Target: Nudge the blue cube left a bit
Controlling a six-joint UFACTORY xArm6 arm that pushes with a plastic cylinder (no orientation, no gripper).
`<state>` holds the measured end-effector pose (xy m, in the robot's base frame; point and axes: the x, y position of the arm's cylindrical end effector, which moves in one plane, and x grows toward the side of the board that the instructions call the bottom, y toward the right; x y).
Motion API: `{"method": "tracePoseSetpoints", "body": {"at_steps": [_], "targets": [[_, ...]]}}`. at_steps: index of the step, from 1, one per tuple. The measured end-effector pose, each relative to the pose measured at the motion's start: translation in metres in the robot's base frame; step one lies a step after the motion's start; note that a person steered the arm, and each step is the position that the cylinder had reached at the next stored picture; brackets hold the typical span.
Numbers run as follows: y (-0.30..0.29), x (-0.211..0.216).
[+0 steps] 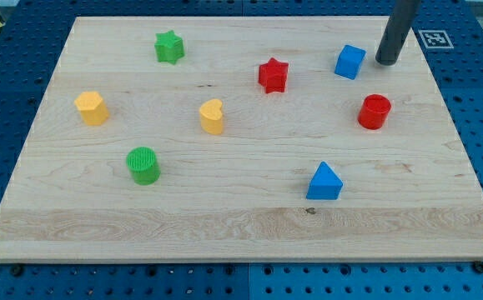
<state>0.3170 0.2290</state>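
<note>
The blue cube (350, 62) sits on the wooden board near the view's top right. My tip (386, 62) stands on the board just right of the cube, with a small gap between them. The dark rod rises from it out of the view's top edge.
A red star (273, 75) lies left of the blue cube. A red cylinder (374, 112) is below my tip. A blue triangular block (324, 182), green star (169, 47), green cylinder (143, 165), yellow hexagon-like block (92, 108) and yellow heart-like block (212, 116) lie elsewhere. The board's wooden surface (241, 225) spans the view.
</note>
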Motion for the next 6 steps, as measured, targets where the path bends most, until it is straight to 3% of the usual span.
{"method": "tracePoseSetpoints", "body": {"at_steps": [3,6], "targets": [[-0.06,0.006],[-0.071,0.019]]}}
